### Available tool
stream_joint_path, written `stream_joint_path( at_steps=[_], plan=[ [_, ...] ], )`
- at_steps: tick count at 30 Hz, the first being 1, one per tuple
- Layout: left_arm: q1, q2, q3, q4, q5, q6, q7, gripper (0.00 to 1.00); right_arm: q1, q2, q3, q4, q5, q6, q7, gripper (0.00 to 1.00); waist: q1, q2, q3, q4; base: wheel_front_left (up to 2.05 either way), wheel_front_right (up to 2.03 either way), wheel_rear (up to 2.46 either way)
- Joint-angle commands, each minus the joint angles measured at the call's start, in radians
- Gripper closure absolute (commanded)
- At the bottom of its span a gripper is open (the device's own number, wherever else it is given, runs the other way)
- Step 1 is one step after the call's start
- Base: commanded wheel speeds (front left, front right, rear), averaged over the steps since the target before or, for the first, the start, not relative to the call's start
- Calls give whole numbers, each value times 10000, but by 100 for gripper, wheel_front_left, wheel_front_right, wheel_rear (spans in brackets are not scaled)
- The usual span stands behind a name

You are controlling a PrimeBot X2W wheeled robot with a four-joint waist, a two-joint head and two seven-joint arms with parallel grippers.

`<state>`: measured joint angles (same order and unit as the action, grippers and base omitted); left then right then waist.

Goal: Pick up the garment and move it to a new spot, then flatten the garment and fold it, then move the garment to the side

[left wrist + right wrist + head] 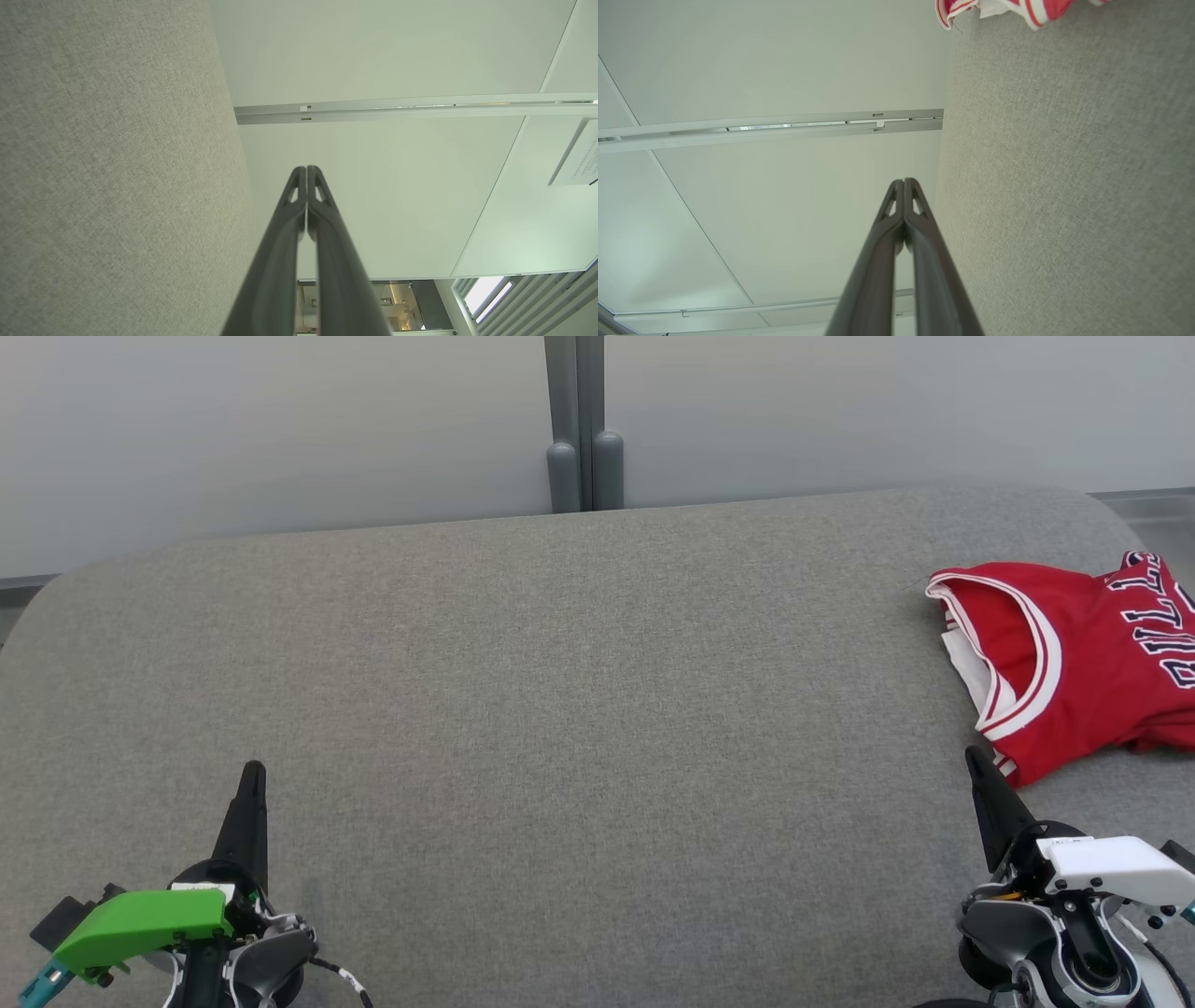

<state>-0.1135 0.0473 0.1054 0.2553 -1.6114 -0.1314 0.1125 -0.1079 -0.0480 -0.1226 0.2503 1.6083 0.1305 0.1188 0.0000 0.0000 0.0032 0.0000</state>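
Left gripper (252, 782) sits low at the near left of the grey tabletop (579, 728). Its two long dark fingers are pressed shut, tip to tip, and they hold nothing. In the left wrist view the same gripper (307, 171) looks like one thin dark wedge. The grey cloth of the tabletop (107, 177) is on one side of it and a pale wall (397, 196) is behind it. A green part (140, 919) sits on the left wrist.

The right gripper (974, 761) is at the near right. Its fingers are closed together too, and it is empty. A white part (1116, 863) sits on that wrist. In the right wrist view the gripper (904, 183) points along the edge of the tabletop (1064, 186).

The garment (1092, 663) is a red sports shirt with no sleeves. It has white bands at the neck and arm holes, and dark letters with white edges on the chest. It lies crumpled on the far right of the tabletop, and part of it runs off the right side of the head view. A bit of white shows inside the neck hole.

The tip of the right gripper is near the closest corner of the garment. In the right wrist view the garment (1017, 7) shows at the top edge, with bare grey cloth between it and the fingers. The left gripper is well apart from it.

A grey post (583, 420) stands up behind the far edge of the tabletop, against the pale wall (280, 429).
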Motion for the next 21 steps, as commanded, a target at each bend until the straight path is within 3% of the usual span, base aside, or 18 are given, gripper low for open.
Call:
stream_joint_path(
  at_steps=[1,21],
  plan=[
    [-106,55,32,-37,-23,14,-8,100,-85,-42,-18,-49,60,4,34,100,0,0,0,0,0,0,0],
    [-106,55,29,-38,-25,14,-10,100,-84,-42,-17,-49,61,4,34,100,0,0,0,0,0,0,0]
  ],
)
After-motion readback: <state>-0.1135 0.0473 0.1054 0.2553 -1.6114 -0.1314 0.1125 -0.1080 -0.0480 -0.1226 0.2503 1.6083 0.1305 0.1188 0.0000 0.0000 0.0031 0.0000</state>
